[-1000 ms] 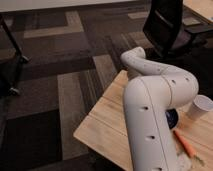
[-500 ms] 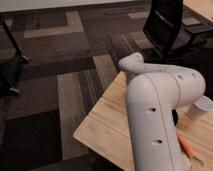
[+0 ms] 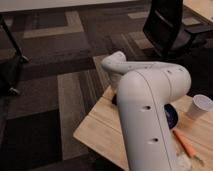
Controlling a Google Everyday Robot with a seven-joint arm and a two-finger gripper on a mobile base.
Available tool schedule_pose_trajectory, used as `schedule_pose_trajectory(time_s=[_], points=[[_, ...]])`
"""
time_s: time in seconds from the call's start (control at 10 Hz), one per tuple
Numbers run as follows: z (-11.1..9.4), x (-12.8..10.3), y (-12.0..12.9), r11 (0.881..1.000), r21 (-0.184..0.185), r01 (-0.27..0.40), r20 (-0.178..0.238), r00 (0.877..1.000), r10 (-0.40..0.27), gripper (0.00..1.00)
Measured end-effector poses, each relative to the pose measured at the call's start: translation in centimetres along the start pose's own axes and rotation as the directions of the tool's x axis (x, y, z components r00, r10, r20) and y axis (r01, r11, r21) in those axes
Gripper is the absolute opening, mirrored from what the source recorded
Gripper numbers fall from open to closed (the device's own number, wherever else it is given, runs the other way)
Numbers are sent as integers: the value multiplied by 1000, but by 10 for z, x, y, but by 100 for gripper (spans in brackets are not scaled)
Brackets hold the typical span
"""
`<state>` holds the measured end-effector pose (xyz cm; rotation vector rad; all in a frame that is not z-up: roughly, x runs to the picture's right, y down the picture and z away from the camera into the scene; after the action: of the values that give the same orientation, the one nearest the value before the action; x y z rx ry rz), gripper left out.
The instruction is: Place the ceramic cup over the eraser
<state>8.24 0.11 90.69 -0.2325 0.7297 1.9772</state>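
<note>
The hand is hidden behind the white arm [image 3: 150,115], somewhere low over the bench [image 3: 100,125]. It is shut, but whether it is pinching anything thin cannot be told.

The arm's thick front link rises from the bottom edge and fills the middle of the view. It then bends left to a rounded elbow above the bench's far corner. Just right of the link, near the bottom edge, a thin orange stick [image 3: 184,142] lies flat on the wood. Beyond it a dark, glossy, rounded thing [image 3: 171,117] shows partly from behind the arm; what it is cannot be told.

The eraser cannot be made out, so its place relative to the hand cannot be told either. The white cup [image 3: 201,106] stands upright on the bench at the right, apart from the arm.

Past the bench lies banded grey carpet [image 3: 70,60], and at the far right stands a black office chair [image 3: 167,25].
</note>
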Motion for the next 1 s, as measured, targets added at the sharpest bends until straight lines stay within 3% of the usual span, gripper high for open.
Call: schedule_pose_trajectory(time_s=[0.3, 0.5, 0.7, 1.0], points=[[-53, -30, -21, 991, -51, -121, 59, 991, 124, 0], [-55, -31, -23, 990, -53, -129, 60, 989, 132, 3], [-55, -32, -24, 990, -52, -130, 60, 989, 133, 35], [-55, -33, -26, 990, -51, -133, 60, 989, 136, 68]])
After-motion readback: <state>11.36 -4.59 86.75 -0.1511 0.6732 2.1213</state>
